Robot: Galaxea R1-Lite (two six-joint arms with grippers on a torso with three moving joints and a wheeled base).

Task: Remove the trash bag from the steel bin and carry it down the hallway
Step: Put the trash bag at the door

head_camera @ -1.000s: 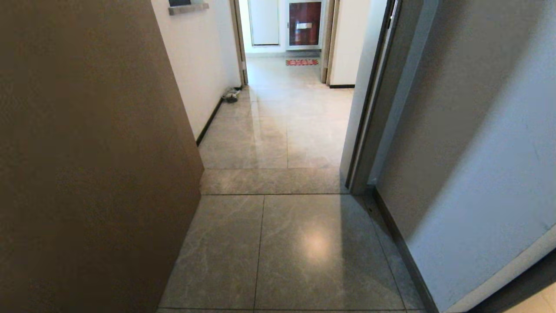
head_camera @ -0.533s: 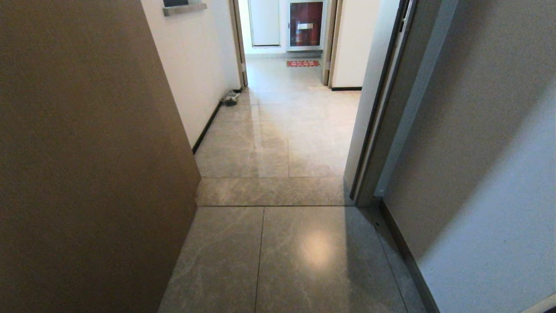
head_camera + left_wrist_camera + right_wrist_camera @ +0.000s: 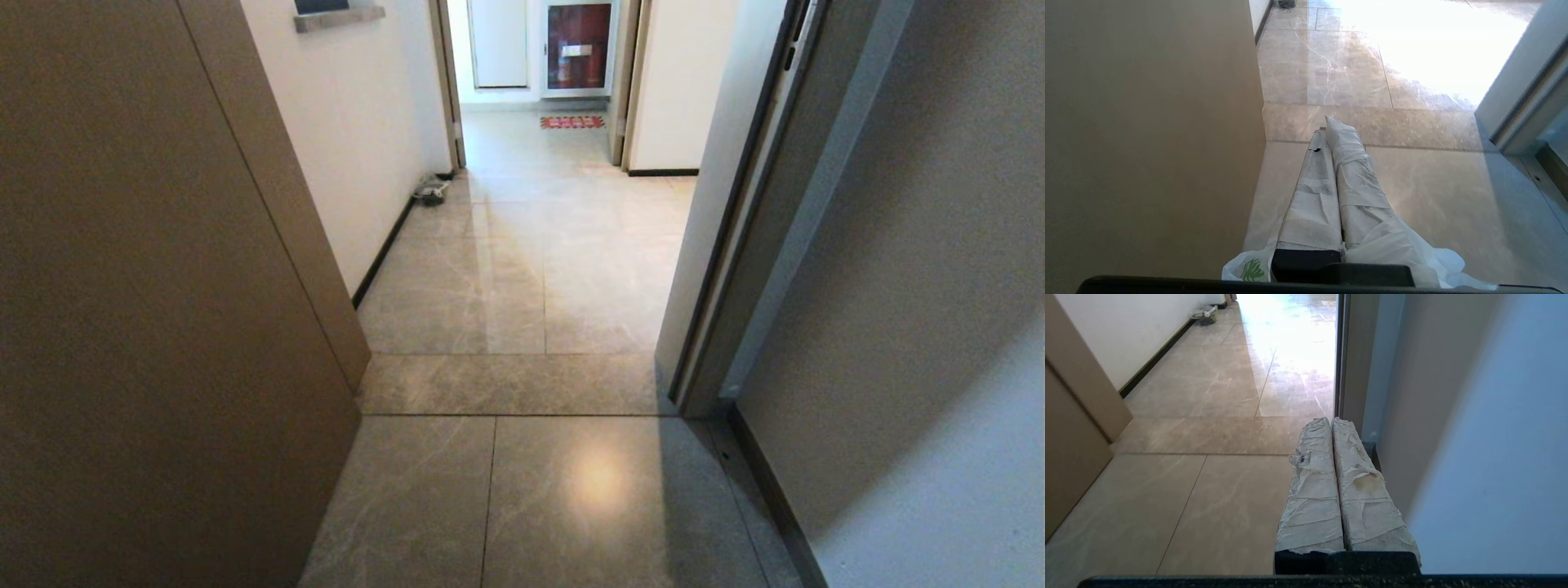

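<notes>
- Looking down from the head view: the hallway [image 3: 531, 269] of glossy marbled tiles runs ahead between a brown panel [image 3: 147, 327] on the left and a grey door [image 3: 914, 286] on the right; a small red mat [image 3: 571, 122] lies far off. Neither arm shows.
- Left wrist view: the left hand [image 3: 1331, 134] has its wrapped fingers pressed together, closed on the trash bag [image 3: 1249, 267], whose white plastic with green print bunches at their base, above the floor.
- Right wrist view: the right hand [image 3: 1331, 424] is closed and empty, beside the grey door.
</notes>
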